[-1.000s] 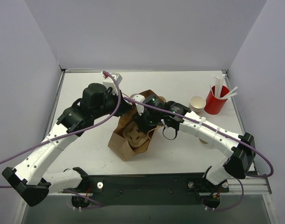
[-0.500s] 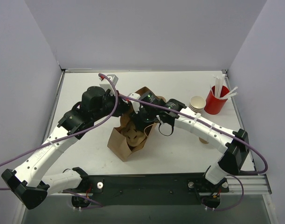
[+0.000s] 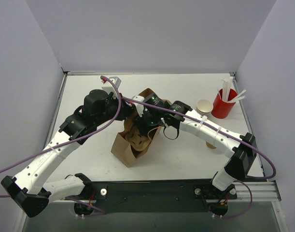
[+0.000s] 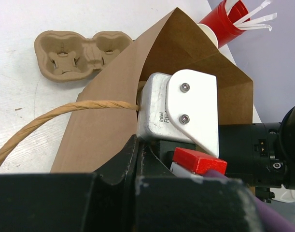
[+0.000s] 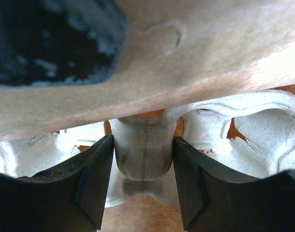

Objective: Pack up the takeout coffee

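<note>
In the paper bag (image 3: 121, 146), a pulp cup carrier (image 5: 246, 129), right gripper (image 5: 143, 145) tight on its ridge; left gripper (image 3: 130, 114), state unclear.

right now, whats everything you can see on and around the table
paper bag: one, brown, open, mid table
cup tray in the bag: one, pale pulp, inside the bag
cup tray on the table: one, tan pulp, beside the bag
paper cups: one stack, tan, far right
red cup: one, red, far right corner
sticks: several, white, standing in the red cup
coffee cup: none I can make out
left gripper: black, at the bag's mouth, fingers hidden
right gripper: black, in the bag, closed on the tray's middle ridge
</note>
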